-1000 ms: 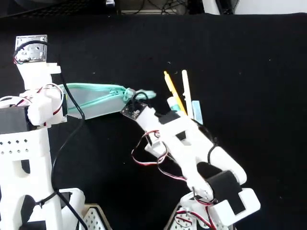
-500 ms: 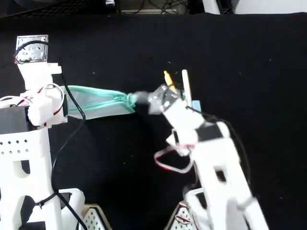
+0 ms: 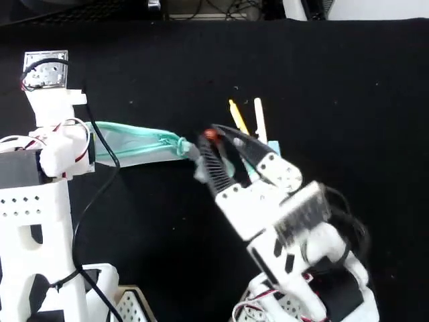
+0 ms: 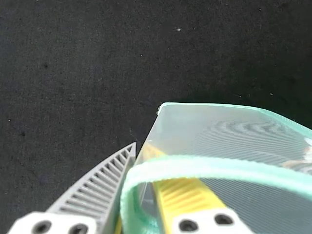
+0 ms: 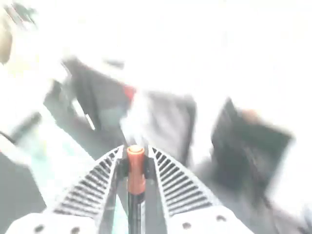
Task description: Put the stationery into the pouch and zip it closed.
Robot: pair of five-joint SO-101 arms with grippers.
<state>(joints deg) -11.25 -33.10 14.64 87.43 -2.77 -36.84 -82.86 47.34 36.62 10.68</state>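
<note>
The teal mesh pouch (image 3: 137,144) lies at the left of the black table. Its left end is clamped in my left gripper (image 4: 141,151), shut on the pouch (image 4: 234,141) between a grey finger (image 4: 92,195) and a yellow pad. My right gripper (image 3: 213,139) is raised above the table just right of the pouch's zipper end, shut on a dark pen with an orange end (image 3: 211,135). The right wrist view shows that pen (image 5: 136,170) upright between the ribbed fingers. A yellow pen (image 3: 238,117), a white pen (image 3: 259,119) and a light blue piece (image 3: 275,147) lie beyond the right arm.
The left arm's white tower (image 3: 40,201) stands at the left edge, with a black cable running down beside the pouch. The right arm's body (image 3: 288,228) covers the table's front middle. Bare black cloth (image 3: 348,100) stretches to the right and far side.
My right arm rose near the pouch's zipper end and tilted up. The pouch's right end has shifted slightly toward the front. The left arm stayed put.
</note>
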